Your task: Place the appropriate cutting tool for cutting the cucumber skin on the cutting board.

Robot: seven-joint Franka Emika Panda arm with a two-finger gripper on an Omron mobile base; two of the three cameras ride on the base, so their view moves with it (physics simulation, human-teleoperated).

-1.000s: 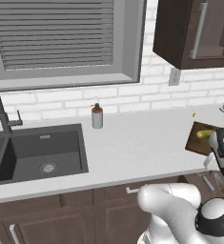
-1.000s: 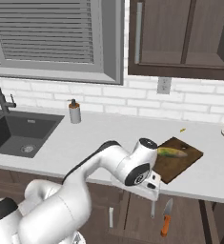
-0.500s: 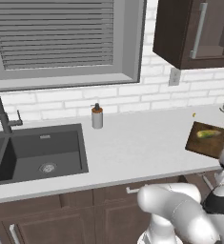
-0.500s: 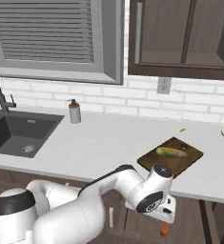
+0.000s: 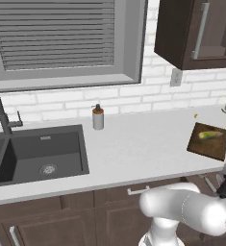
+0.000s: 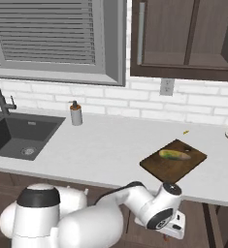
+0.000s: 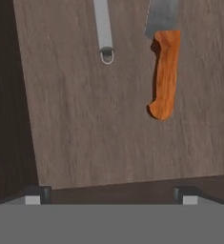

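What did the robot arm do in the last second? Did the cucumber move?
The arm swung down off the counter, below its front edge; a second ago its hand was up beside the cutting board. Now the tool looks into a drawer at an orange-handled knife and a grey utensil handle. It grips nothing. The cucumber stayed on the board, and the soap bottle stayed put.

My arm was glossy white, built of rounded, bulbous segments. A dark grey cap topped the joint at seven o'clock in the right base view. The wrist carried a black ring, with a white boxy hand beneath.
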